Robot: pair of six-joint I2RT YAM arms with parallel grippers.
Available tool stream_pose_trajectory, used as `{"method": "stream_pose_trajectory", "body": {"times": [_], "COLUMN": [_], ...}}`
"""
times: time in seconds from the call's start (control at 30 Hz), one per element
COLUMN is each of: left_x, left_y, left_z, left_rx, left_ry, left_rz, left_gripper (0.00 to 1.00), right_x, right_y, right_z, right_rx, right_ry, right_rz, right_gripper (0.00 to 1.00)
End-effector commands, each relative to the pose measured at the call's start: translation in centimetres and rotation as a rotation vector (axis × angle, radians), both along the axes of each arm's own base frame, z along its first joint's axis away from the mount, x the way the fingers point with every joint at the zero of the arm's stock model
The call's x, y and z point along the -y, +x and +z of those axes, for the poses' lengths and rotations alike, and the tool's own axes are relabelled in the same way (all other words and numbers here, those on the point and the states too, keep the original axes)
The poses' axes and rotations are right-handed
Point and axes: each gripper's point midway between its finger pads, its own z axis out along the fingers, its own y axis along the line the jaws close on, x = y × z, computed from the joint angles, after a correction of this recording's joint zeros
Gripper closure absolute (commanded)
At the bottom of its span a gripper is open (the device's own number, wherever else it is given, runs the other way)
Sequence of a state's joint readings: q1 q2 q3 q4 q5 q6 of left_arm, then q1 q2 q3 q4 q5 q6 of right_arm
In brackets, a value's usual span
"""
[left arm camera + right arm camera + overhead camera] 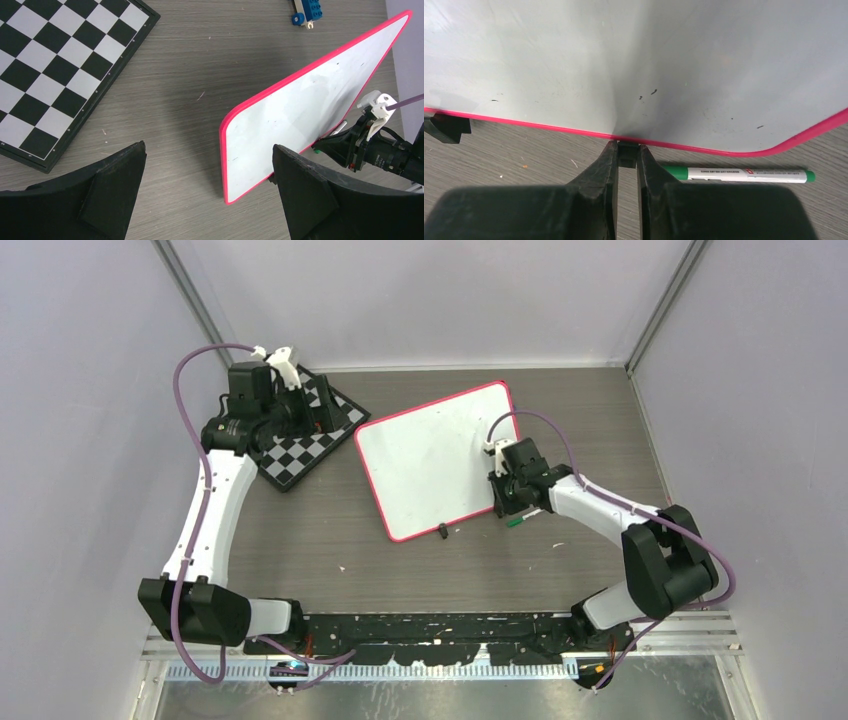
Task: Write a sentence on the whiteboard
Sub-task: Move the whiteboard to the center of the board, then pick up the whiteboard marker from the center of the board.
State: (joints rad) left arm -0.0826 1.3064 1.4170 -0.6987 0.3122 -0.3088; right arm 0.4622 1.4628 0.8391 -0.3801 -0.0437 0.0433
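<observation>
The whiteboard (435,455) lies tilted in the middle of the table, with a red-pink rim. Its surface (624,60) is blank apart from a few dark specks, and no green lettering shows. My right gripper (627,150) is shut on a small black foot (627,154) at the board's near right edge. It also shows in the top view (503,502). A green-capped marker (744,174) lies on the table just right of it. My left gripper (207,147) is open and empty, held above the table near the chessboard, left of the whiteboard (300,115).
A black-and-white chessboard (300,455) lies at the back left under my left arm. The board's second black foot (442,531) sits partway along its near edge. A small blue toy (306,10) lies beyond the board. Small white crumbs dot the wooden table.
</observation>
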Motion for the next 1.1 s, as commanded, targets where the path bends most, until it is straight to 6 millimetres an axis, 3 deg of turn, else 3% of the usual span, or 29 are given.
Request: {"method": "stream_pose_trajectory", "body": {"times": [0.0,0.1,0.33,0.4,0.6,0.8,1.07], "left_x": [0.3,0.3,0.8,1.0,1.9,3.1,3.4], "left_y": [0.0,0.0,-0.1,-0.2,-0.5,-1.4,-1.9], "left_z": [1.7,1.7,1.5,1.6,2.7,4.0,3.5], "left_rx": [0.067,0.070,0.071,0.077,0.123,0.195,0.176], "left_ry": [-0.018,-0.014,-0.012,-0.015,-0.017,-0.039,-0.032], "left_rz": [-0.020,-0.031,-0.074,-0.089,-0.174,-0.269,-0.309], "left_gripper": [0.00,0.00,0.00,0.00,0.00,0.00,0.00], "right_x": [-0.8,-0.5,-0.5,0.2,3.4,4.8,7.8], "right_y": [-0.8,-1.3,-3.5,-4.3,-5.3,-5.1,-2.6], "right_z": [1.1,1.6,5.9,6.4,5.9,5.6,4.2], "right_rx": [-0.013,-0.034,0.028,0.042,0.051,0.045,-0.027], "right_ry": [0.024,-0.003,0.020,-0.022,-0.234,-0.348,-0.277], "right_rz": [0.068,0.111,0.320,0.400,0.648,0.864,0.929], "right_gripper": [0.74,0.52,0.15,0.09,0.08,0.08,0.24]}}
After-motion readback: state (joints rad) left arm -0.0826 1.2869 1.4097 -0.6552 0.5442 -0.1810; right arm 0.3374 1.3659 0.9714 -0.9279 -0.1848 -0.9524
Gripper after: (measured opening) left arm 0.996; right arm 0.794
